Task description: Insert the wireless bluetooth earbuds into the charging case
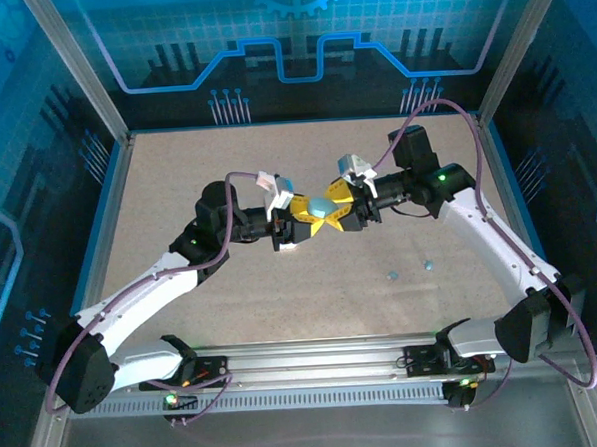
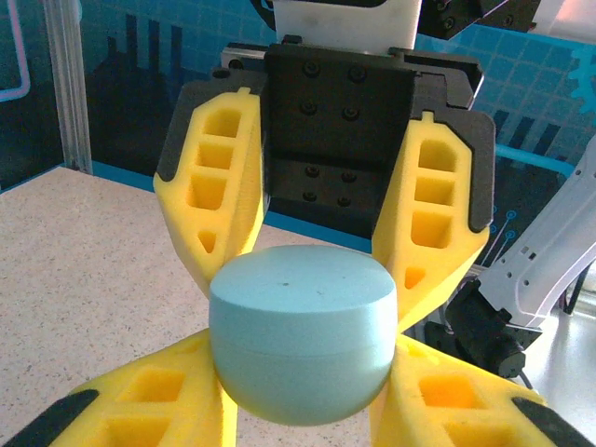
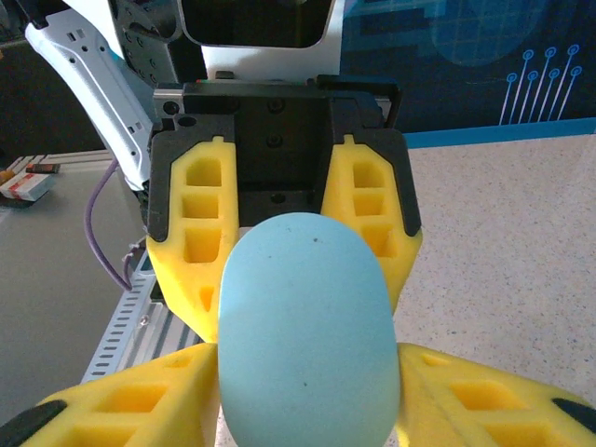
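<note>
left gripper [image 1: 306,219] clamps teal charging case [image 2: 300,340] | right gripper [image 1: 336,204] flanks its other end — grip unclear | earbuds [image 1: 391,275] on table [image 1: 232,287], well apart from both | count — 1 case, 2 earbuds

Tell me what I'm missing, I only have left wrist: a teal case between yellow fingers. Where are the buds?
Observer: Top external shows two small bluish earbuds lying on the table, one beside the other, right of centre and closer to the near edge than the charging case.
Operator: Where's the case over the table?
Observer: Above mid-table, where the left pincer and right pincer meet tip to tip.
Operator: Its other side?
Observer: Right wrist faces its broad side: a long smooth oval, with no opening there.
</note>
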Tool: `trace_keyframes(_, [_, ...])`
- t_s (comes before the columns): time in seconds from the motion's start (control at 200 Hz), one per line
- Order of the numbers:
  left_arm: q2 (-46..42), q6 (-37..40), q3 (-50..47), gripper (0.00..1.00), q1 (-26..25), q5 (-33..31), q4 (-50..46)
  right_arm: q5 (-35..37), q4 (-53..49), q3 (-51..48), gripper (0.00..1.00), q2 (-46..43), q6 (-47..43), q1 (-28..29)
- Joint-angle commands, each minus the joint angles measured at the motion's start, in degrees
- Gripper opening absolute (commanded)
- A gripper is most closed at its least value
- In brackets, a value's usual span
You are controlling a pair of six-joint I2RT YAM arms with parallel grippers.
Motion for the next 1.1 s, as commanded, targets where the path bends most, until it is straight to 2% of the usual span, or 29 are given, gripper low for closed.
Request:
trace_keyframes(0.0, [0.09,0.69,2.27,0.32,-0.33,0.01,1.16,-0.98,-0.88,0.18,0.51,-1.58,-0.26,-0.86])
trace_keyframes(0.185, [0.0,0.63,2.42,0.32,-0.35,0.18,1.09,-1.64,0.89,-0.44,0.51,-2.06,1.69,-1.7])
trace_keyframes(0.36, [0.25,0.55,2.36,0.33,-0.3,0.43,1.44,-2.73,0.83,0.01,0.39,-1.21,2.52,-1.72])
trace_keyframes(0.46, [0.35,0.16,2.53,0.36,-0.28,0.63,1.74,-3.04,0.6,0.23,0.36,-0.93,2.44,-1.7])
trace_keyframes(0.735, [1.4,-1.83,2.72,0.46,-0.35,0.89,3.76,-2.7,2.05,0.1,0.36,-0.72,2.96,-0.96])
trace_keyframes(1.096, [2.19,-3.55,2.88,0.47,-0.44,1.56,5.36,-1.55,2.7,-0.34,0.36,-0.66,2.57,-0.13])
